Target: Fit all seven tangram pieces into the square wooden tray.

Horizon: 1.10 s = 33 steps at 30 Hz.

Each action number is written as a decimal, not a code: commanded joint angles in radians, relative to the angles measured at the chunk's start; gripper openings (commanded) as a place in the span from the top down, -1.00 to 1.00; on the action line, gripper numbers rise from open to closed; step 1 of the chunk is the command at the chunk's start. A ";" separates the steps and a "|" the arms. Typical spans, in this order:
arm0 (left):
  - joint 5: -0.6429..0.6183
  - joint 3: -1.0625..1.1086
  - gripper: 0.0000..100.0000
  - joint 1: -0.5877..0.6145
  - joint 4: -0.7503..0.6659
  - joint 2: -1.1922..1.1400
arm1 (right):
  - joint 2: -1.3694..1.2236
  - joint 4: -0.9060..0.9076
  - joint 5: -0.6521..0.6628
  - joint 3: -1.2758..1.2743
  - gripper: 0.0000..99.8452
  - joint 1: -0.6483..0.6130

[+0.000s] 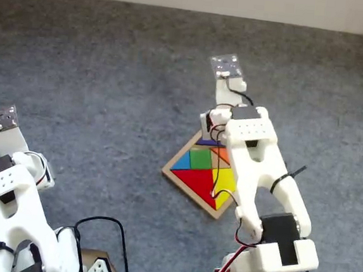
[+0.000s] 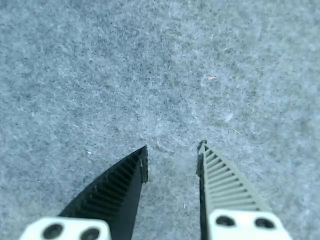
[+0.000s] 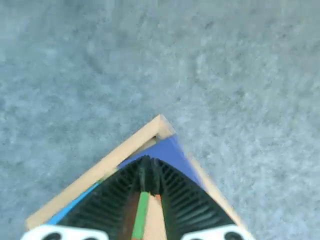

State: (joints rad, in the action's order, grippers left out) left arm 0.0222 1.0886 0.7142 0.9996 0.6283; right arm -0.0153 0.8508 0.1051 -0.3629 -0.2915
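Square wooden tray [image 1: 173, 177], packed with flat coloured pieces [image 1: 198, 179], lies mid-way across your fuzzy grey felt worktop [image 1: 97, 78]. Your right end effector [image 3: 150, 172], ribbed tips pressed together, sits over its far corner. Your left end effector [image 2: 172, 160] is spread.

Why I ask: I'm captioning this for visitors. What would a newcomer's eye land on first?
The square wooden tray, turned like a diamond on the grey carpet near the middle, holds bright tangram pieces, the red piece standing out most. The right gripper is shut, its tips over the blue piece in one tray corner. The left gripper hangs open over bare carpet off to the side.
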 commanded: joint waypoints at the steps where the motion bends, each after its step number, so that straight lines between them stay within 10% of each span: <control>1: -0.008 -0.044 0.64 -0.013 -0.009 0.010 | -0.056 -0.047 -0.006 0.031 0.99 0.031; 24: -0.008 -0.044 0.64 -0.013 -0.009 0.010 | -0.133 0.081 -0.005 0.031 0.99 -0.045; 33: -0.008 -0.044 0.65 -0.013 -0.008 0.018 | 0.262 0.259 -0.005 -0.042 0.99 -0.018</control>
State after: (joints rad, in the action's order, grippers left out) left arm 0.0222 1.0886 0.7142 0.9996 0.6283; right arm 0.0690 1.0764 0.1051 -0.3690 -0.3299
